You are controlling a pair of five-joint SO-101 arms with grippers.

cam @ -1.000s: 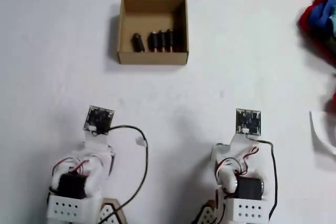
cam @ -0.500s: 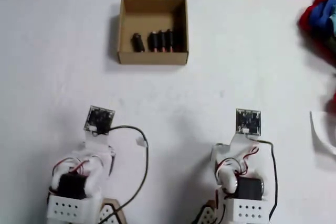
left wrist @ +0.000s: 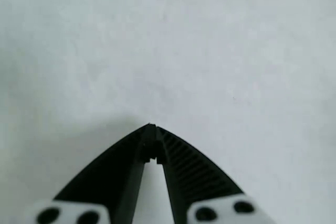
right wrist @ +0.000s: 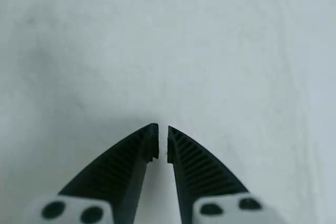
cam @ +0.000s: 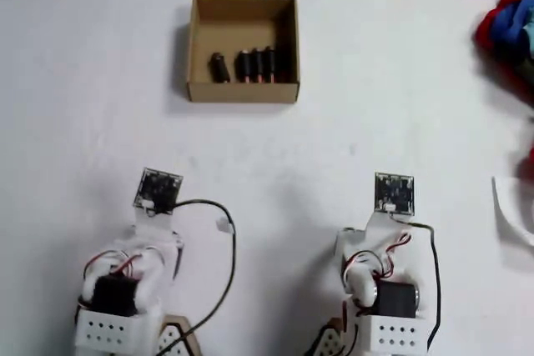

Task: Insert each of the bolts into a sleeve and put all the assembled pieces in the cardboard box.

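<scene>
The cardboard box point(cam: 242, 22) stands at the far middle-left of the white table. Inside it lie several dark assembled pieces point(cam: 257, 66) side by side, and one more point(cam: 219, 67) rests a little apart from them. My left arm point(cam: 125, 281) sits folded at the near edge, far from the box. Its gripper point(left wrist: 151, 127) is shut, tips touching, over bare tablecloth. My right arm point(cam: 380, 281) sits the same way beside it. Its gripper point(right wrist: 163, 128) is shut with only a hairline slit and nothing held.
A bundle of red and blue cloth point(cam: 509, 27) lies at the far right edge. A white curved object point(cam: 513, 214) lies at the right edge nearer me. A black cable point(cam: 227, 264) loops beside the left arm. Open tablecloth lies between the arms and the box.
</scene>
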